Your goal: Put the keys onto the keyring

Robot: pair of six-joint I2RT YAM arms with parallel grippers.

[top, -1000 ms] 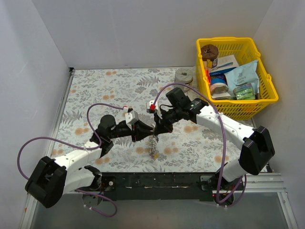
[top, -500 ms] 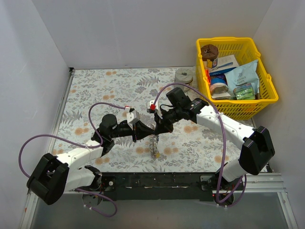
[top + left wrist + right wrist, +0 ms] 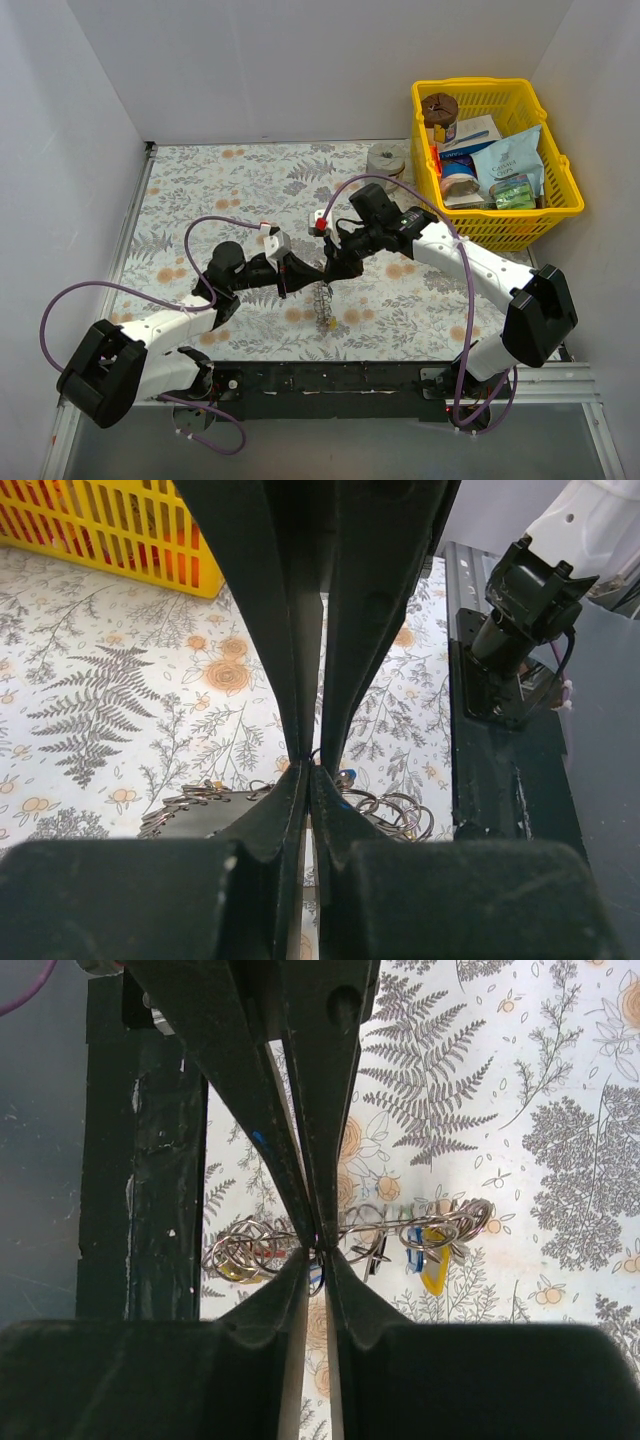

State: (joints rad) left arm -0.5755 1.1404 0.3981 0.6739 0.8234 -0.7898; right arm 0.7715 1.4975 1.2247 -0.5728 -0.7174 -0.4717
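The keyring hangs edge-on between my two grippers over the flowered table, with small rings and coloured keys dangling at its low end. My left gripper and right gripper meet at its top, both shut on it. In the right wrist view my right gripper pinches the ring wire; a yellow key and a blue key hang to the right, a red one to the left. In the left wrist view my left gripper is shut, with the keyring just beyond the tips.
A yellow basket full of packets stands at the back right, and also shows in the left wrist view. A grey roll stands just left of it. White walls enclose the table. The black base rail runs along the near edge.
My left arm has hardly moved. The keyring still hangs in the same spot between both grippers.
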